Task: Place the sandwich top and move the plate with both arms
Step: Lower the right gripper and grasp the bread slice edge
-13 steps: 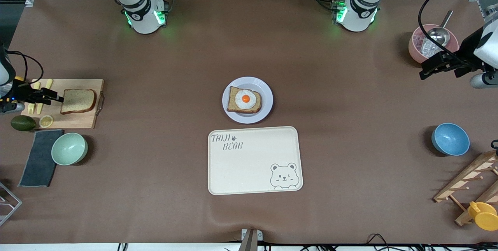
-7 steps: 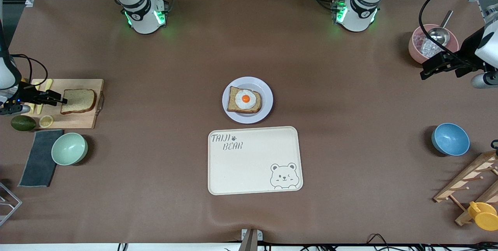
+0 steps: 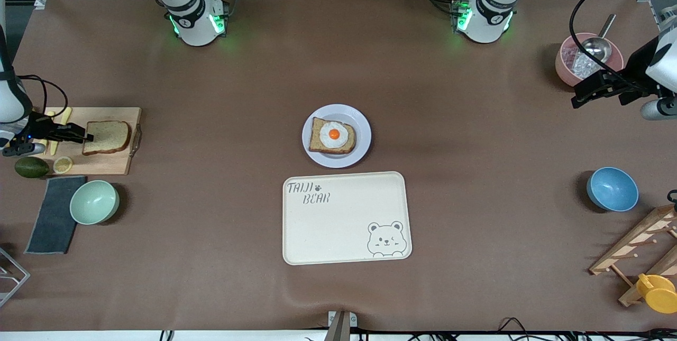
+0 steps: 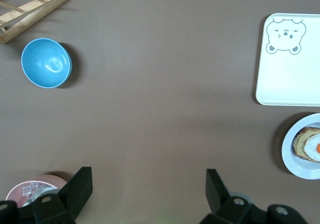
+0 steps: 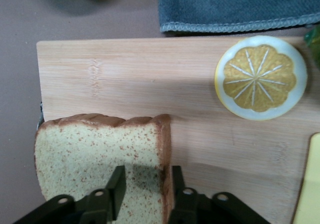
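Note:
The sandwich top [image 3: 108, 136], a plain brown slice, lies flat on the wooden cutting board [image 3: 113, 164] at the right arm's end of the table. My right gripper [image 3: 82, 135] is at the slice's edge. In the right wrist view the right gripper [image 5: 148, 181] straddles the crust of the sandwich top [image 5: 95, 154]: one finger is over the crumb, the other beside the crust, with a gap still showing. The plate [image 3: 312, 156] holds an egg-topped slice [image 3: 332, 135] at mid-table. My left gripper [image 3: 576, 99] waits open by the pink bowl [image 3: 563, 68]; between the left gripper's [image 4: 149, 184] fingers is only bare table.
A lemon slice [image 3: 62, 164] and yellow cutlery share the board; an avocado [image 3: 30, 167], grey cloth [image 3: 53, 214] and green bowl [image 3: 94, 202] lie nearer the camera. The cream bear tray [image 3: 344, 219] sits next to the plate. A blue bowl [image 3: 612, 189] and wooden rack [image 3: 642, 246] are at the left arm's end.
The right gripper's jaws have narrowed around the slice's crust edge and the hand has settled slightly. The left arm has not moved.

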Controlling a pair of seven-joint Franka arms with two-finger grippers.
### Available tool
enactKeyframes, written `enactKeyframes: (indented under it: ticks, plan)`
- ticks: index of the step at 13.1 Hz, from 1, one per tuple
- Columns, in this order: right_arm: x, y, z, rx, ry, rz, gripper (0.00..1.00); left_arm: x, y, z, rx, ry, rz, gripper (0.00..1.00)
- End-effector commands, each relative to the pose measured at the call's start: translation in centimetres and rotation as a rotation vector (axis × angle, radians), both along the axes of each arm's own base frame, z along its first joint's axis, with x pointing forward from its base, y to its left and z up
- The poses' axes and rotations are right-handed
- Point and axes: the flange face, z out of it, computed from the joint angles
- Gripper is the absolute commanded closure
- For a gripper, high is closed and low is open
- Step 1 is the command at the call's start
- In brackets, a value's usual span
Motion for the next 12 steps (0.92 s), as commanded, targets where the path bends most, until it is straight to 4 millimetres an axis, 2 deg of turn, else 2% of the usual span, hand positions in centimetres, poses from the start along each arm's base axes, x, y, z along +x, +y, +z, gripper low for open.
enactKeyframes:
  ticks: [1, 7, 8, 10, 11, 12]
  plan:
    - [-0.2, -0.7, -0.2, 0.016, -0.022, -0.005, 0.62, 0.1, 0.0, 0.5, -0.020, -0.010, -0.013, 0.00]
    - [-0.6, -1.1, -1.2, 0.022, -0.016, -0.015, 0.64, 0.1, -0.1, 0.4, -0.021, -0.006, -0.015, 0.00]
    - [-0.8, -1.2, -1.6, 0.022, -0.018, -0.009, 0.69, 0.1, -0.1, 0.4, -0.021, -0.007, -0.015, 0.00]
    - [-0.7, -1.3, -1.6, 0.031, -0.034, -0.006, 0.94, 0.1, -0.1, 0.4, -0.021, -0.007, -0.015, 0.00]
    - [-0.8, -1.2, -1.6, 0.038, -0.037, -0.013, 1.00, 0.1, -0.1, 0.4, -0.021, -0.007, -0.015, 0.00]
    - [-0.8, -1.2, -1.6, 0.041, -0.038, -0.012, 1.00, 0.1, -0.1, 0.4, -0.021, -0.006, -0.015, 0.00]
